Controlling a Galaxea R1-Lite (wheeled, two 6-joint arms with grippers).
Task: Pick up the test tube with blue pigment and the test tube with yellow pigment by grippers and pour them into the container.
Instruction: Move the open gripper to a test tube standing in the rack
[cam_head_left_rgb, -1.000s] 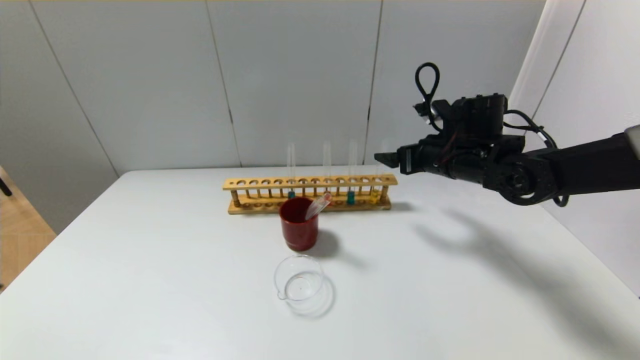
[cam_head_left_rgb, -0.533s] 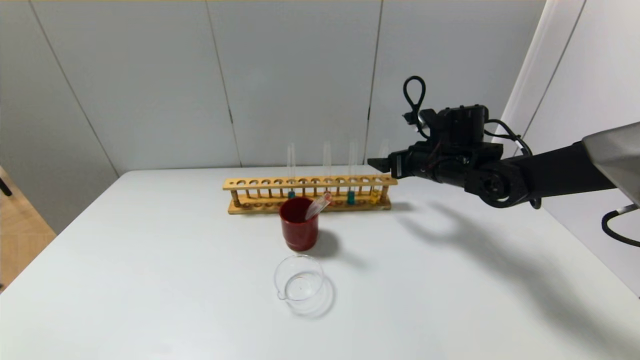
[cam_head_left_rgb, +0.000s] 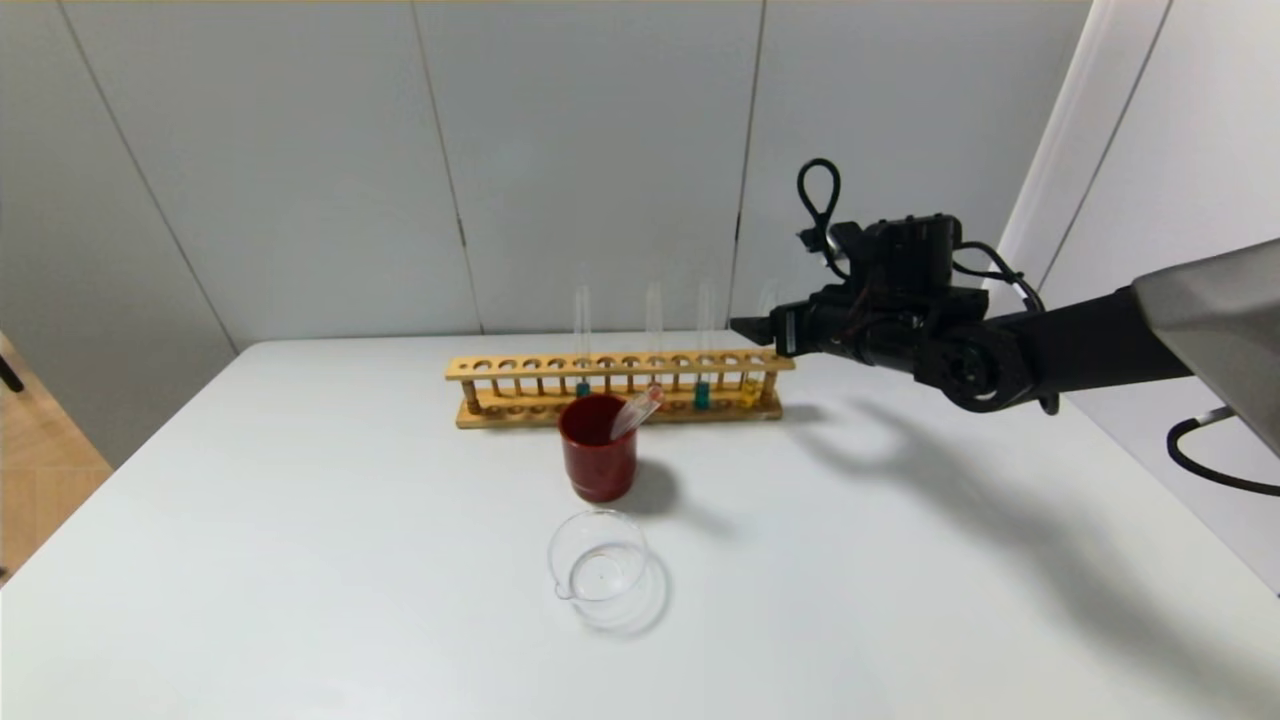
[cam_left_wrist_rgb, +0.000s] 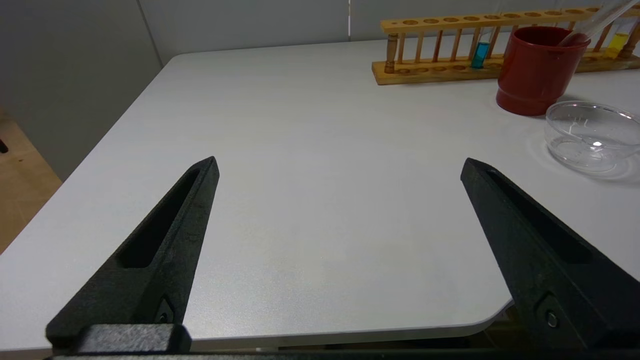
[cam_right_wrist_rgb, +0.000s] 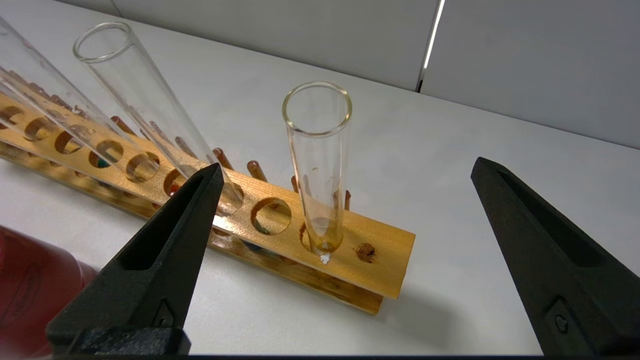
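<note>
The test tube with yellow pigment stands in the last hole at the right end of the wooden rack. The test tube with blue pigment stands two holes to its left. My right gripper hovers level with the yellow tube's upper part. In the right wrist view the gripper is open and the yellow tube stands between its fingers, touching neither. The container, a clear glass dish, sits near the table's front. My left gripper is open over the table's near left corner, holding nothing.
A dark-red cup with a tube leaning in it stands between rack and dish. Two more tubes stand in the rack, one with darker blue liquid. A grey wall runs close behind the rack.
My right arm has moved left and slightly down, bringing its open gripper up to the rack's right end beside the yellow tube. Everything else is unmoved.
</note>
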